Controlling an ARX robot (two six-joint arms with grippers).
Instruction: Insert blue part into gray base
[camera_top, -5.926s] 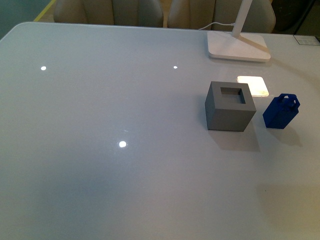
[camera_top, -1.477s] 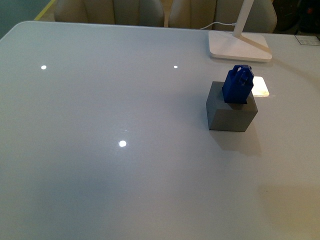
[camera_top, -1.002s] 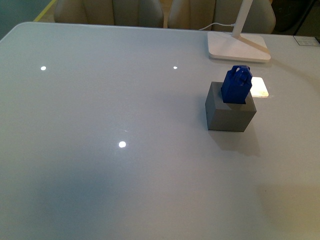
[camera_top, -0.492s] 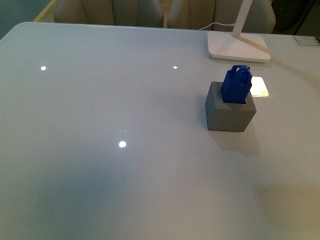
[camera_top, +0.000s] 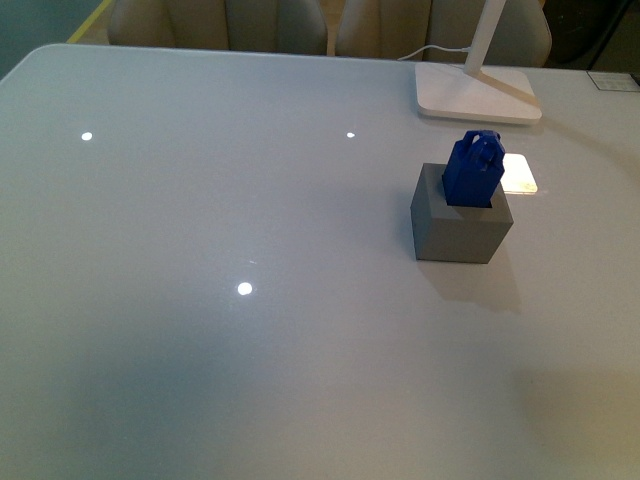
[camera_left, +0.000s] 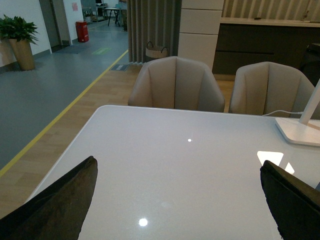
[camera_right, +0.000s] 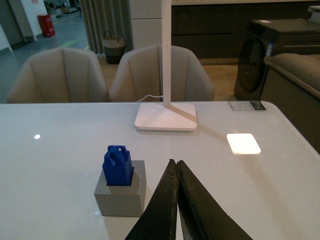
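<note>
White table (camera_top: 250, 380) carries the gray base (camera_top: 455, 232) at far right; the blue part (camera_top: 473, 172) sits upright in its top hole. Left gripper (camera_left: 175, 200) is spread wide, right gripper (camera_right: 176, 172) pressed together, empty.

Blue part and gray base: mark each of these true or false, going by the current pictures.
1. The small dark-blue plastic block sits in the square hole of the matte gray cube. True.
2. The blue block lies on the white tabletop beside the cube. False: it stands upright in the cube's top, its looped knob up.
3. The right gripper has its jaws closed and holds nothing. True.
4. The left gripper is shut. False: the left wrist view shows its jaws spread wide apart.
5. The white lamp foot touches the gray cube. False: bare table separates them, the lamp foot farther from the robot.
</note>
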